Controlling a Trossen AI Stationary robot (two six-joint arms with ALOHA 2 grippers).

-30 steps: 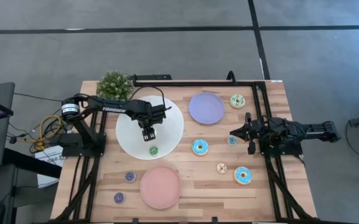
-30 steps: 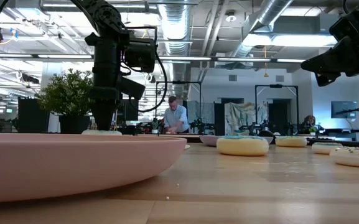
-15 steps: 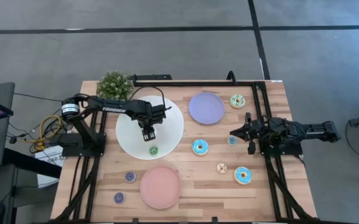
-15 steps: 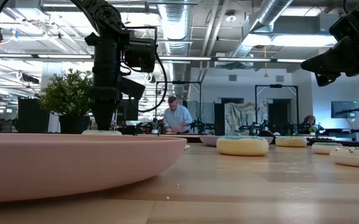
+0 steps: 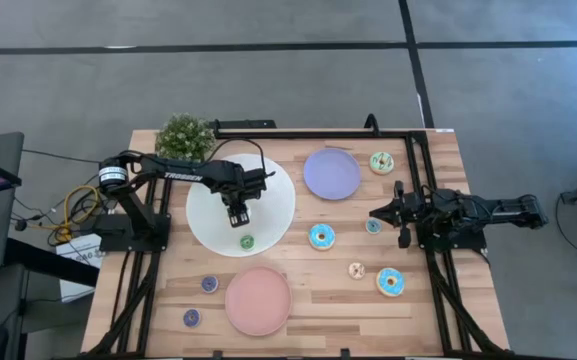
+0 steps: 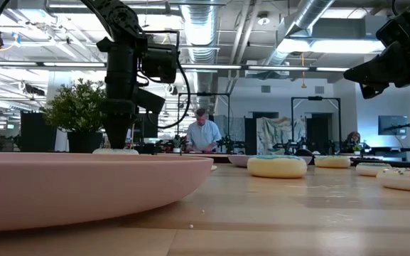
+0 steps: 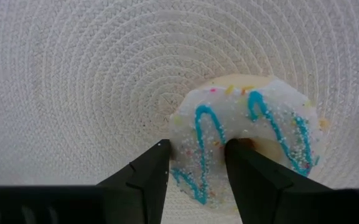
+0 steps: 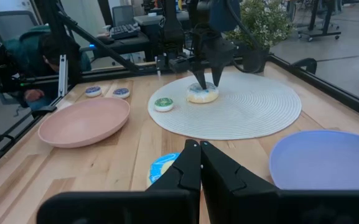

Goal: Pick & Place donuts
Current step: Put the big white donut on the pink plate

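Where the white mat [image 5: 268, 205] lies, the left gripper [image 5: 239, 213] is down over a white donut [image 7: 254, 140] with blue icing stripes — one finger [image 7: 143, 180] outside the ring, the other [image 7: 254, 183] in its hole, the jaws narrow across that side of the ring, which rests on the mat. A mini green donut [image 5: 247, 241] lies on the mat just beside it. The right gripper [image 5: 400, 213] hangs at the table's right side, well apart, jaws pressed together and holding nothing. Other donuts are spread over the wood: a light blue one [image 5: 321, 237] between the mat and the right arm, another [image 5: 390, 282] nearer the front edge, and two purple minis [image 5: 209, 284] beside the pink plate [image 5: 258, 300].
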